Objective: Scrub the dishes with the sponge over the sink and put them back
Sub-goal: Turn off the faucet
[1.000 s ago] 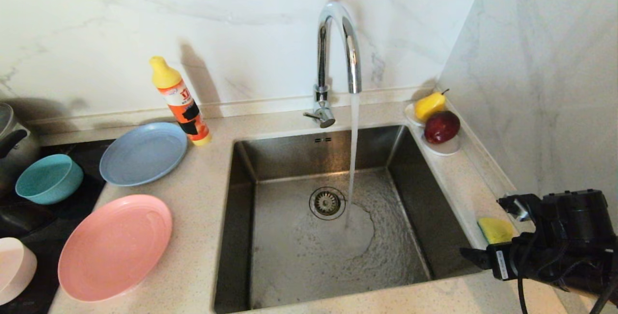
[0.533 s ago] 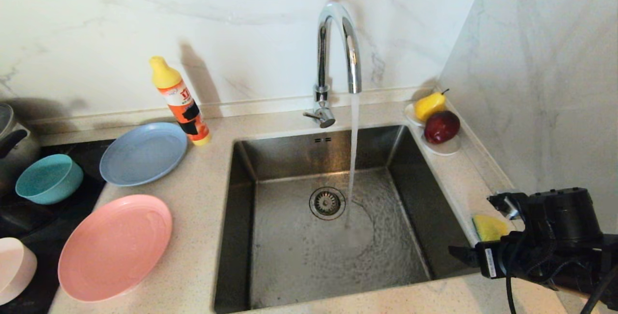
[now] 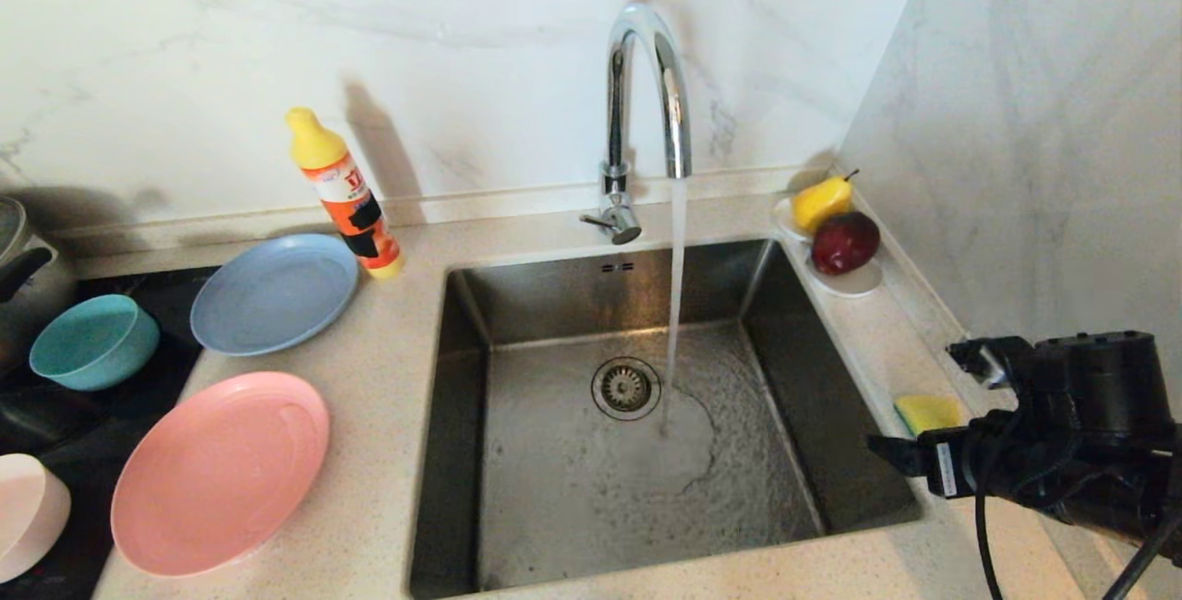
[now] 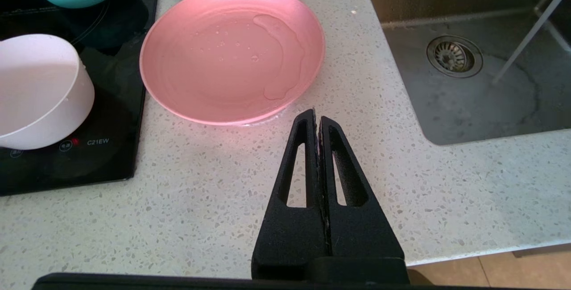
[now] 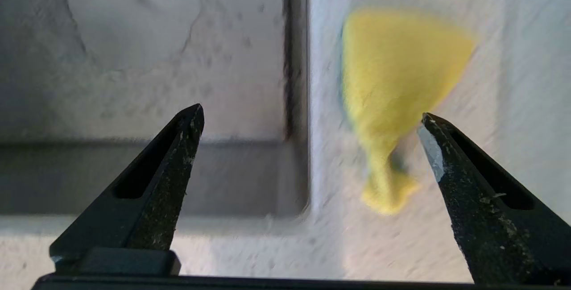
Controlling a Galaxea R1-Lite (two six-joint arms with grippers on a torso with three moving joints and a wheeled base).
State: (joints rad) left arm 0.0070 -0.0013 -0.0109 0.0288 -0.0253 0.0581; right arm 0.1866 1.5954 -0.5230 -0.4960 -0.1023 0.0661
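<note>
Hovering at the near right corner of the counter, the right gripper (image 5: pixel 308 116) has its two black fingers spread wide, holding nothing — the yellow sponge (image 3: pixel 926 413) lies on the speckled countertop (image 3: pixel 379 415) just beyond them, beside the right rim of the sink (image 3: pixel 836 480). On the near left, the left gripper (image 4: pixel 317 116) is parked above the counter with its fingers pressed together, empty, pointing at the near edge of the salmon-pink plate (image 3: pixel 220 473). A pale pink-white bowl (image 3: pixel 28 515) rests on the black cooktop (image 3: pixel 55 415) at the left edge. Farther back stand the teal bowl (image 3: pixel 92 342) and the grey-blue plate (image 3: pixel 274 293), the latter on the counter near an orange detergent bottle (image 3: pixel 346 194). Water runs from the chrome gooseneck tap (image 3: pixel 646 102) into the basin, landing just beside the round strainer drain (image 3: pixel 626 388). At the far right corner a small white saucer (image 3: pixel 854 282) carries a red apple (image 3: pixel 845 242) and a yellow pear (image 3: pixel 822 201).
</note>
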